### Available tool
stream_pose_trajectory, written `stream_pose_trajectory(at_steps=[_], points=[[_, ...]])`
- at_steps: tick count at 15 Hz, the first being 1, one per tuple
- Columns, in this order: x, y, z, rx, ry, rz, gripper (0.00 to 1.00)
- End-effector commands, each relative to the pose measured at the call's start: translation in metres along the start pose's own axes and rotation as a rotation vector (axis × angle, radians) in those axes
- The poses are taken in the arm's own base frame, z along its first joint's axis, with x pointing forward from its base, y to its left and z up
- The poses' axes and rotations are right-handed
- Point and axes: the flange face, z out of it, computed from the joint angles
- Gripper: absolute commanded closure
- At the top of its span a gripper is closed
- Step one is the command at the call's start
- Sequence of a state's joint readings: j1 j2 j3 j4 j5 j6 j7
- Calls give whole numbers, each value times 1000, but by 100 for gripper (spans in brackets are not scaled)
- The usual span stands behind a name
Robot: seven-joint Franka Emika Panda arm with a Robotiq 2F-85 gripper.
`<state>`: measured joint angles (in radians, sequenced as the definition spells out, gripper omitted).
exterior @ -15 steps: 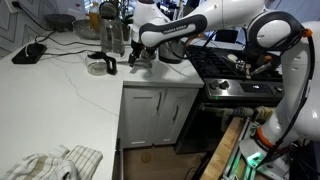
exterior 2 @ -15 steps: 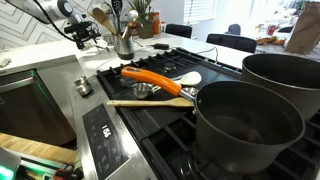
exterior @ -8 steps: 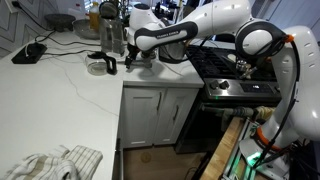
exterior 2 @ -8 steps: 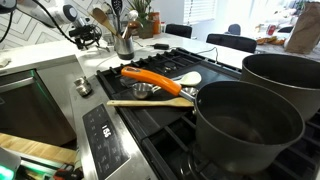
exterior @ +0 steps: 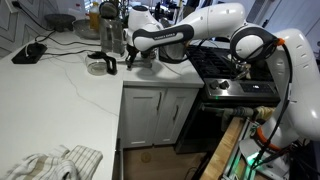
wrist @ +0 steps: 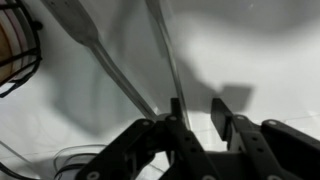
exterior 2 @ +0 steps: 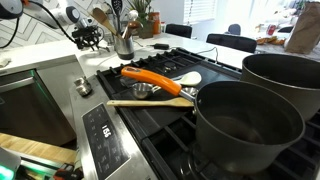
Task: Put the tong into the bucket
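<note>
In the wrist view the tong [wrist: 163, 50] lies on the white counter. Its two thin silvery arms run from the upper left down toward my gripper [wrist: 200, 118]. One arm ends right at the inner edge of my left finger [wrist: 177, 115]. The jaws stand partly closed, and bare counter still shows in the gap between them. In both exterior views the gripper [exterior: 137, 62] [exterior 2: 88, 41] is low over the counter. The bucket [exterior 2: 124, 45], a shiny steel container holding wooden utensils, stands just beside the gripper. The tong is too small to make out in the exterior views.
A tall glass pitcher [exterior: 112, 36] and a glass coffee pot with a black handle stand close to the gripper. The stove carries two large dark pots [exterior 2: 243, 125], one with an orange handle [exterior 2: 152, 79], and a wooden spoon [exterior 2: 150, 102]. A cloth [exterior: 55, 163] lies at the near counter end.
The jaws have drawn closer together around the tong's arm. The arm's elbow has shifted slightly, while the gripper has moved lower and a little sideways.
</note>
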<state>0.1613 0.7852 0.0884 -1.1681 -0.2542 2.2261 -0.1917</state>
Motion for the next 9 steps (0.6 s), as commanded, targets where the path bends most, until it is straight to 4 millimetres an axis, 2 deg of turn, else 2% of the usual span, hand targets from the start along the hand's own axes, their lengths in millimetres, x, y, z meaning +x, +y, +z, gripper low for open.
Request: stream_pose_trajectory(at_steps=[1,2,6,9], points=[[-1,8,0,11,-32,-28,92],[-2,10,-3,11,-36,-29,100],[-5,15,-16,15,-30,-24,99],[-8,11,-37,28,-17,-30,99]])
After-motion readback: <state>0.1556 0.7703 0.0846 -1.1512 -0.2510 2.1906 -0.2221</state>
